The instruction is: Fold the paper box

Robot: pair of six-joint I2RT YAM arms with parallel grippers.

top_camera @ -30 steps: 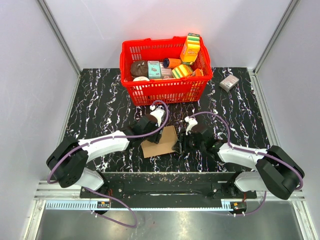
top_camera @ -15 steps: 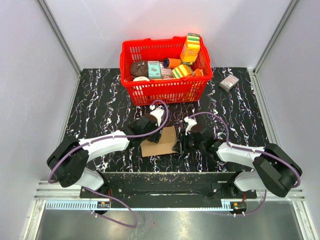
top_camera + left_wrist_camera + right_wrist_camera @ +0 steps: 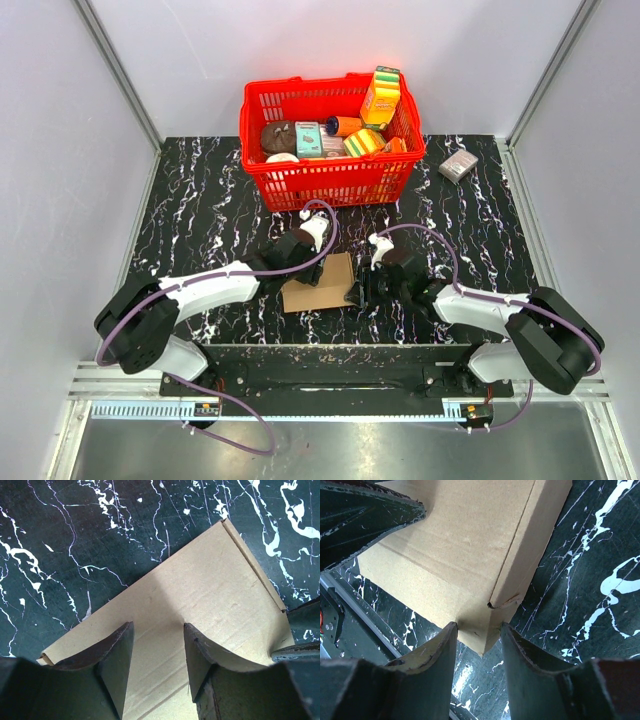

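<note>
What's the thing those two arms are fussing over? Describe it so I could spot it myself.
Find the red plastic basket at the back of the black marbled table, then come straight toward the near edge. There, between the left end effector and the right end effector, lies a flat brown cardboard box. Unlike the colourful printed packages in the basket, it is plain and unprinted.

Figure: A red basket (image 3: 330, 185) stands at the far side of a black, white-veined table (image 3: 200, 210). It holds colourful packages, among them a yellow-orange carton (image 3: 381, 95). A small grey-pink box (image 3: 458, 165) lies just right of the basket.
</note>
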